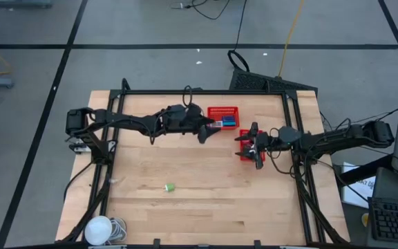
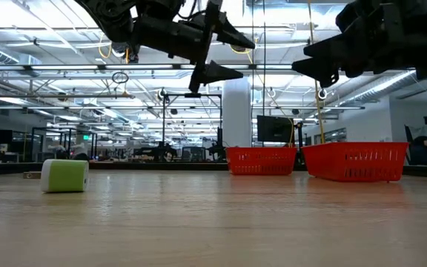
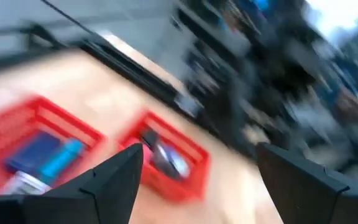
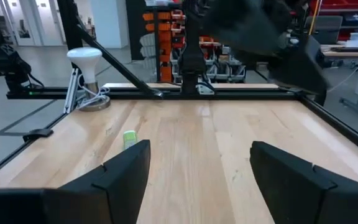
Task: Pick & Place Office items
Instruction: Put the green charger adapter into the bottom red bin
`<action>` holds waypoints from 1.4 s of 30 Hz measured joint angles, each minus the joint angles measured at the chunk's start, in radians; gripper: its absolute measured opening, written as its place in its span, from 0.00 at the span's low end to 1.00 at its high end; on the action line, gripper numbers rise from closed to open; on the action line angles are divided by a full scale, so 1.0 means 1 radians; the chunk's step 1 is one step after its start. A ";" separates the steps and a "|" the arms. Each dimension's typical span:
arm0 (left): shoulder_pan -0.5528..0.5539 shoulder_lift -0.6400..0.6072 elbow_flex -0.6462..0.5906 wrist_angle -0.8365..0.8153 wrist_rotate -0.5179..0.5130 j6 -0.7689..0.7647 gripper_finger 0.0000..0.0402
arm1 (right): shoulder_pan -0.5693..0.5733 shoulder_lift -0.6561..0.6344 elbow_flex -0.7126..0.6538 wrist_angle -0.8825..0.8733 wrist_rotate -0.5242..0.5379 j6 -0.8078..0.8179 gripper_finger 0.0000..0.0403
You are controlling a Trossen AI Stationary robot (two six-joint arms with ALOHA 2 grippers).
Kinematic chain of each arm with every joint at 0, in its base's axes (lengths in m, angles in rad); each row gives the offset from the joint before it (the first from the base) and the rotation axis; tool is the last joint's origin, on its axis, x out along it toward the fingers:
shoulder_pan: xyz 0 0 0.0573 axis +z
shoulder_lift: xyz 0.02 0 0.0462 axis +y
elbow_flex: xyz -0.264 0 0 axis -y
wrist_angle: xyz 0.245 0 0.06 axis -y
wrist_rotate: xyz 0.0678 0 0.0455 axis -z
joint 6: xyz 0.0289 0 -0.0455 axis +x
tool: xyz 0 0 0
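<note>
The wooden table (image 1: 206,200) fills the middle of the high view, ringed by a dark frame. Two dark arms reach in over its far half. The left arm comes from the table's left edge, and the left gripper (image 1: 208,131) hangs in the air just beside the left edge of the rear red basket (image 1: 224,116). Its jaws stand apart with nothing between them; in the left wrist view both fingers (image 3: 114,180) frame bare table and the baskets. The right arm enters from the right edge, and the right gripper (image 1: 253,145) sits above the second red basket (image 1: 244,153), hiding most of it from above. Its jaws are also spread and empty, as the right wrist view shows, with open table between the fingers (image 4: 120,177).

In the low view the two baskets stand side by side on the table, the nearer one (image 2: 354,161) larger in the picture than the farther one (image 2: 261,160), and both grippers hover well above them.

A white lamp-like object (image 1: 99,228) with a coiled base sits at the near left corner of the table.

The rear basket holds blue office items (image 3: 45,155), one flat and one tube-shaped, though blur hides their detail. The other basket holds a dark and silvery piece (image 3: 163,155). A small green item (image 1: 169,187) lies alone on the bare table, well apart from both baskets and both grippers.
</note>
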 joint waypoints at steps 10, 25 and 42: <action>-0.238 0.000 0.000 -0.516 0.254 0.148 0.78 | 0.002 0.000 0.000 -0.062 -0.003 0.010 0.65; -0.574 0.000 0.000 -1.192 -0.148 -0.252 0.72 | 0.002 0.000 0.000 -0.074 -0.003 0.007 0.65; -0.595 -0.001 0.000 -0.861 -0.114 -0.235 0.70 | 0.002 0.000 0.000 -0.076 -0.004 0.025 0.65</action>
